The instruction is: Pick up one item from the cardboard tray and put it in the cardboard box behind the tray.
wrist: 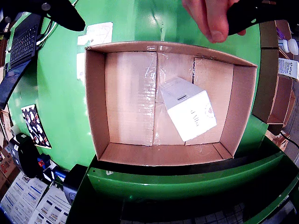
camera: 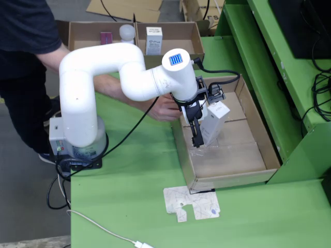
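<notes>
So the arm's gripper (camera: 197,135) is hanging over the big cardboard box (camera: 258,137) on the green table (camera: 129,196), and there's 1 white carton (camera: 216,120) right against it at about 2 o'clock from the fingers. Honestly can't tell if the pincer is clamped on it or already let go, the fixed view is too cluttered there.

The overhead fisheye view shows the same white carton (wrist: 188,108) standing on its end on the box floor, at roughly 3 o'clock from the middle, nothing on it. Could be sitting loose, but that's my guess.

The cardboard tray (camera: 135,35) sits at 12 o'clock of the fixed view with a few items left in it. A person's hand (camera: 164,109) rests at the box's 9 o'clock edge, probably steadying it.
</notes>
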